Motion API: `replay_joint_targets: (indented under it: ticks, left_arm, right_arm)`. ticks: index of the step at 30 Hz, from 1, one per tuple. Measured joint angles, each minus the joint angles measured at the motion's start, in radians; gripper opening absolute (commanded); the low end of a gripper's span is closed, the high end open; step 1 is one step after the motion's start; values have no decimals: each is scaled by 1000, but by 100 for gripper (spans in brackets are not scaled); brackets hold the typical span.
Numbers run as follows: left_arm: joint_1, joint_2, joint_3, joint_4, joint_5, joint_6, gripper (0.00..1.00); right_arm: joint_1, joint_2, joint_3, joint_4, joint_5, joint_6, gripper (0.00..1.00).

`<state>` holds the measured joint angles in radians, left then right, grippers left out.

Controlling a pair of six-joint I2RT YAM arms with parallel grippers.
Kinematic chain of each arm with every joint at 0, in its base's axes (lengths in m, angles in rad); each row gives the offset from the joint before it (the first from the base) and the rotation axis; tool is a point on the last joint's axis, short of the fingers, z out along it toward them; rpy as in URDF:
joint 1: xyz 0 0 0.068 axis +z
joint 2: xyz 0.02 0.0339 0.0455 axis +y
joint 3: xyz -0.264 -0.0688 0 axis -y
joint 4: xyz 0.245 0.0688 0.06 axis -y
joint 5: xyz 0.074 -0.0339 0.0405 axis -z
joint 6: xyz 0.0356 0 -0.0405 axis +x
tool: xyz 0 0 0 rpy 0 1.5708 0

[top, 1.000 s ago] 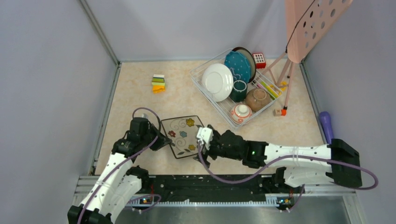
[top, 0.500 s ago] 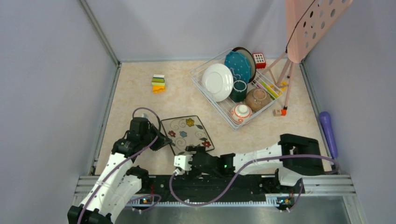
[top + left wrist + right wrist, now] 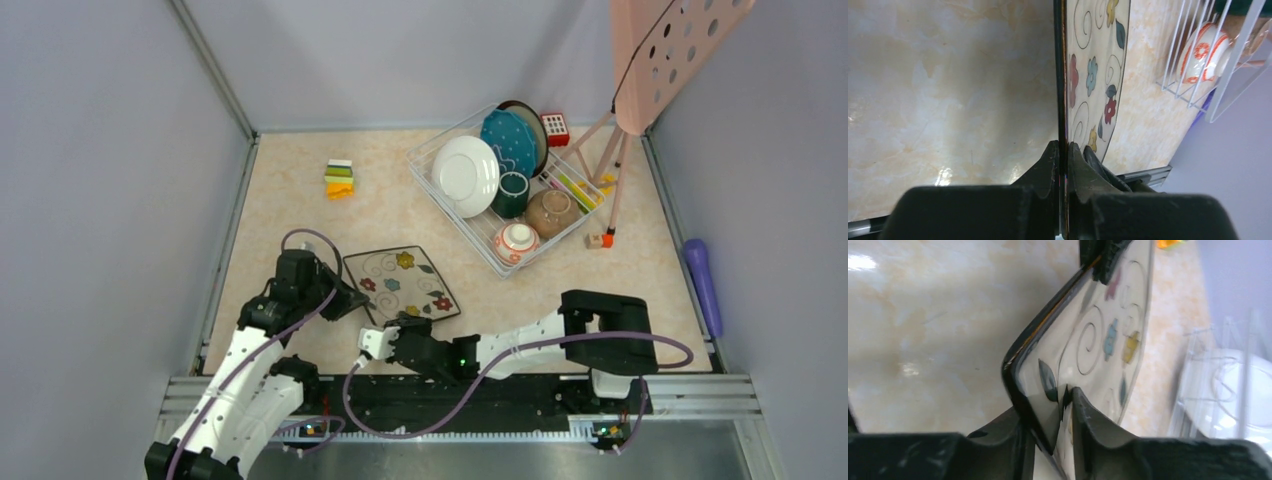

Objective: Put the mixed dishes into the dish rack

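Observation:
The square floral plate [image 3: 405, 283] is tilted up near the table's front, held at two places. My left gripper [image 3: 352, 298] is shut on its left edge; the left wrist view shows the plate [image 3: 1093, 75] edge-on, pinched by that gripper [image 3: 1063, 150]. My right gripper [image 3: 402, 325] reaches in low from the right and is shut on the plate's near corner, with one finger under the dark rim and one on the patterned face [image 3: 1098, 340] of this gripper's [image 3: 1055, 405] view. The dish rack [image 3: 448, 210] at the back right holds a white plate [image 3: 465, 175], blue dotted plate [image 3: 510, 140], teal mug [image 3: 513, 193], brown bowl [image 3: 550, 213] and red-marked bowl [image 3: 516, 240].
A stack of coloured blocks [image 3: 339, 180] sits at the back left. A red toy cube [image 3: 555, 128] lies behind the rack. A pink perforated stand [image 3: 670, 50] rises at the back right, with a purple object [image 3: 700, 270] along the right wall. Grey walls close in both sides.
My right arm came down to the plate's near corner, and its jaws closed from wide open onto that corner. The left gripper kept its hold.

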<state>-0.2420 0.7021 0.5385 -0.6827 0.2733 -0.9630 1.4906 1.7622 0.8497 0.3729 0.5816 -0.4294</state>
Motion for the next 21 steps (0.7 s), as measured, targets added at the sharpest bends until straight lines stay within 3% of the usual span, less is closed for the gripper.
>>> replay_joint_targets:
  ticks: [1, 5, 7, 14, 18, 21]
  left_arm:
    - [1, 0, 0, 6, -1, -9, 0]
    - [11, -2, 24, 43, 10, -52, 0]
    - [11, -4, 30, 47, 6, -55, 5]
    - [10, -19, 31, 46, 11, -52, 28]
    - [5, -47, 39, 47, 18, -45, 57]
    - [5, -59, 55, 41, 13, -38, 70]
  right_arm:
    - [2, 2, 2, 1, 21, -21, 0]
    - [17, 2, 11, 31, 124, -142, 0]
    - [17, 2, 16, 41, 135, -147, 0]
    - [16, -26, -9, 58, 129, -136, 0]
    - [6, -92, -47, 68, 103, -98, 0]
    - [-13, -164, -87, 70, 64, -53, 0]
